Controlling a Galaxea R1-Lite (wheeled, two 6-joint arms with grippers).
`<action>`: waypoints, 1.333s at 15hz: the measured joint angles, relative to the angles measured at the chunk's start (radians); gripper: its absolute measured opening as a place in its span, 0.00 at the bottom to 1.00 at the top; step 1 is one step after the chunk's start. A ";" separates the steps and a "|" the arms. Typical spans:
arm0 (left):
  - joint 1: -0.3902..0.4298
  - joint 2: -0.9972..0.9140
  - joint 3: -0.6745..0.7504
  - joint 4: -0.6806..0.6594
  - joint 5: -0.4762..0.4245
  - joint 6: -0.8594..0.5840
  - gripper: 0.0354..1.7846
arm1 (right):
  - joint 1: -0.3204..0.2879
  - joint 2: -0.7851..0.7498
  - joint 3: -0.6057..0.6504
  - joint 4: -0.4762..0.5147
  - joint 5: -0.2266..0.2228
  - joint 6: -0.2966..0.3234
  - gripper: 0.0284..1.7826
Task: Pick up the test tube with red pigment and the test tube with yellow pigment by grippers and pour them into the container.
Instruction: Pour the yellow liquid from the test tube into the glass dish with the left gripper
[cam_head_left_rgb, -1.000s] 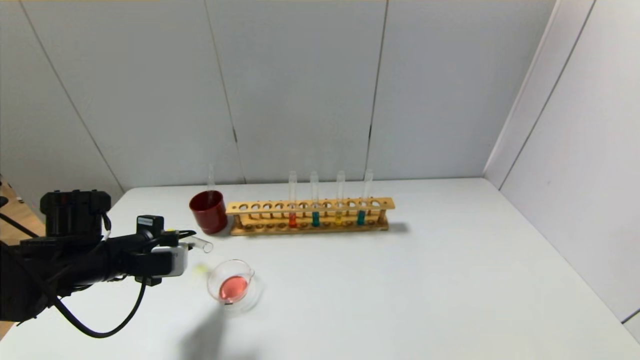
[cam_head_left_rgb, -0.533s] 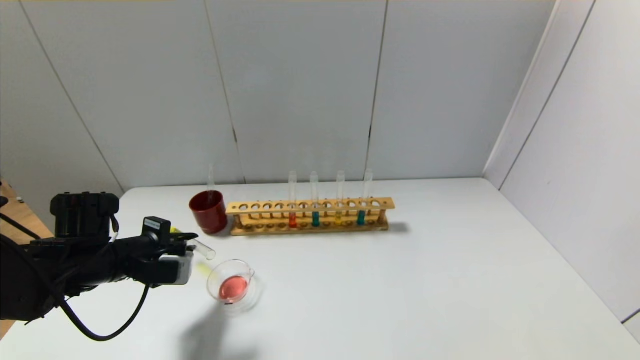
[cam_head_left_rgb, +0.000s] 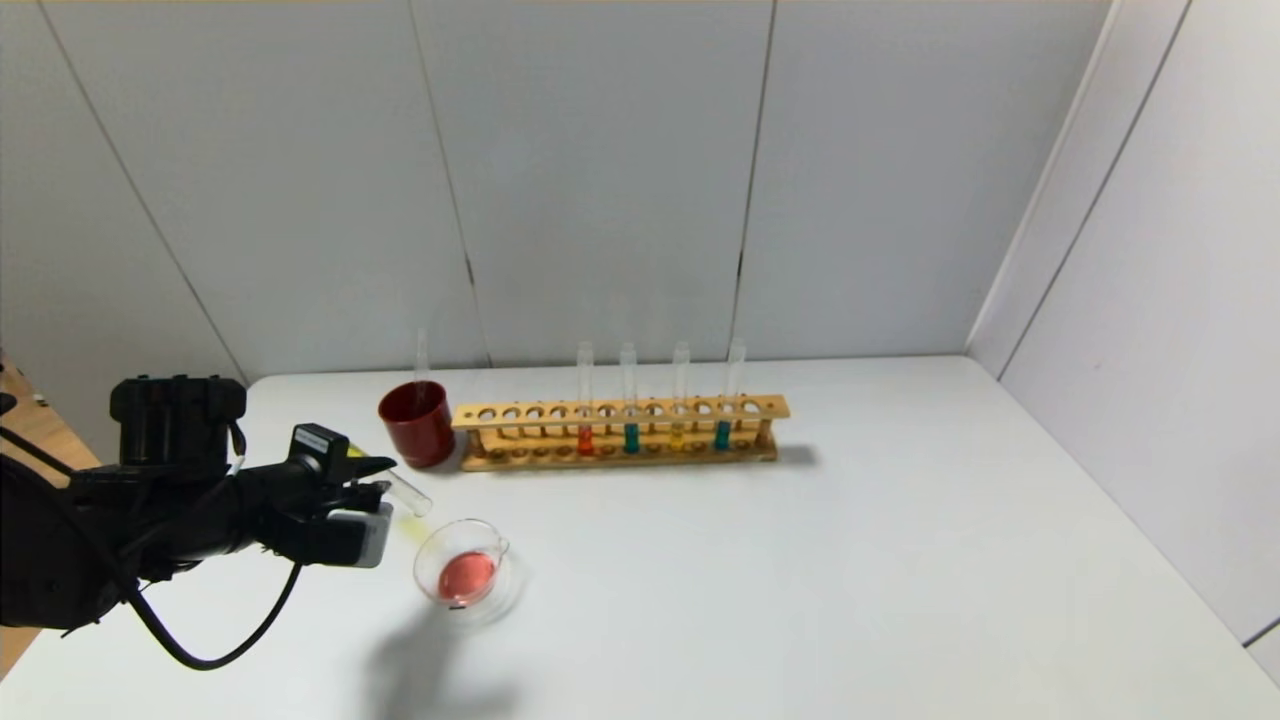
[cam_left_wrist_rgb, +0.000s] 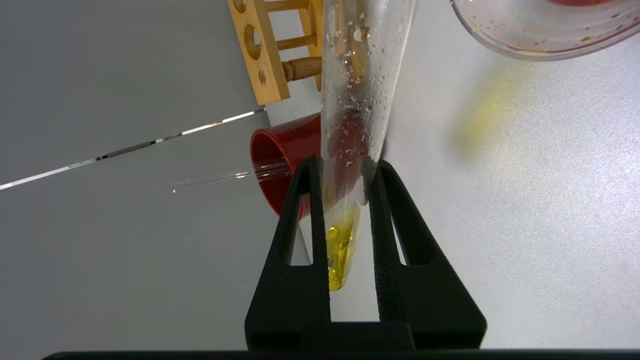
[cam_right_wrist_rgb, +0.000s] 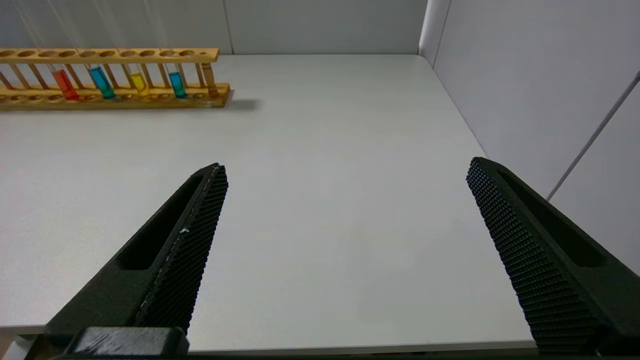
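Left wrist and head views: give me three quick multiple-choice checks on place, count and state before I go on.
1. Where is the test tube with yellow pigment?
A. in the rack
B. in the left gripper
C. in the red cup

2. How many tubes stand in the wooden rack?
A. two
B. four
C. six

3. What does the container hold?
A. pink-red liquid
B. teal liquid
C. nothing

Answers: 1 B, the fingers clamp it in the left wrist view. 2 B, red, teal, yellow, teal stand there. 3 A, red liquid shows in the dish.
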 joint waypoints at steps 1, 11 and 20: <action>-0.002 0.002 -0.004 0.000 0.003 0.012 0.15 | 0.000 0.000 0.000 0.000 0.000 0.000 0.98; -0.014 0.020 -0.043 -0.005 0.023 0.102 0.15 | 0.000 0.000 0.000 0.000 0.000 0.000 0.98; -0.015 0.053 -0.048 -0.009 0.051 0.174 0.15 | 0.000 0.000 0.000 0.000 0.000 0.000 0.98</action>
